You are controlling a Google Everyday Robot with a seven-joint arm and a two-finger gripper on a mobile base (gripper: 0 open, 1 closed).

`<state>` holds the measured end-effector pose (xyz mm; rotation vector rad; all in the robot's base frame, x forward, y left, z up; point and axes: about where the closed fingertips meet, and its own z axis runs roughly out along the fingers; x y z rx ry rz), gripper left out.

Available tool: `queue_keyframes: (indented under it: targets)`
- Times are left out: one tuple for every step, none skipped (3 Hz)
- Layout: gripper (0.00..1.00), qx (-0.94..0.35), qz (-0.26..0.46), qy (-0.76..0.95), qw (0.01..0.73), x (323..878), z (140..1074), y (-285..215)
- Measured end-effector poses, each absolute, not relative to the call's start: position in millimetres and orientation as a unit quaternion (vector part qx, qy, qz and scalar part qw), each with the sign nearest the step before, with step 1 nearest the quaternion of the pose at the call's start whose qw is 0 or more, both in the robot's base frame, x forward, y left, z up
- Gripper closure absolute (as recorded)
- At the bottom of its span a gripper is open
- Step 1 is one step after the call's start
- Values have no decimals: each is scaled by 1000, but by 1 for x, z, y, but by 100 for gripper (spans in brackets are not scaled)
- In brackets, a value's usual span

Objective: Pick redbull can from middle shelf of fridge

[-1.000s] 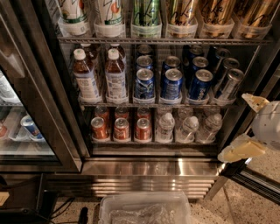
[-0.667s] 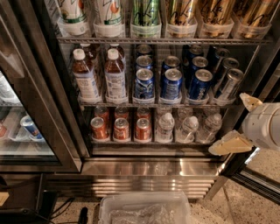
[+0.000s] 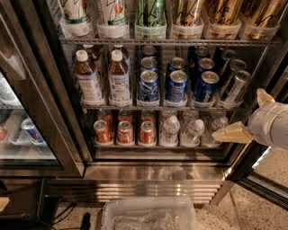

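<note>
— How many of each in the fridge (image 3: 153, 173)?

— Top tier: six tall cans (image 3: 150, 13) in clear trays. On the middle shelf (image 3: 153, 108) the front row holds two labelled bottles (image 3: 87, 78), three blue cans (image 3: 176, 86) and one slim silver can. Bottom tier: three red cans (image 3: 125, 132) and three clear bottles (image 3: 170, 130) in front. More stand behind on each tier, but I cannot count them surely.

— Where is the redbull can (image 3: 236, 86)?

— At the right end of the middle shelf, between 2 and 3 o'clock in the view. It leans slightly and sits just beside the last blue can. Two more slim cans file back behind it.

— The gripper (image 3: 238, 113)?

— At 3 o'clock, outside the fridge front, roughly at 5 o'clock from the redbull can. Its jaws stand released, spread wide, with nothing between them. The lower one points toward 9 o'clock, across the rightmost clear bottle. It touches no can.

— What else is there?

— One plastic bin (image 3: 148, 203) on the floor at 6 o'clock, and a second cooler (image 3: 18, 148) at 9 o'clock.

— What differs from a second ago?

— Only the gripper. It has moved level toward the fridge and edged toward 9 o'clock, closer to the middle shelf. Every can and bottle stands as before.
</note>
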<state>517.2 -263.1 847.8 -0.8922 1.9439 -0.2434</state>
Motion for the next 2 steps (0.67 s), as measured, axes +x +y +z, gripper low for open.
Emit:
queue_keyframes:
  targets:
    - [0, -323, -88, 797, 503, 524, 848, -270]
    - [0, -301, -62, 793, 526, 526, 845, -269]
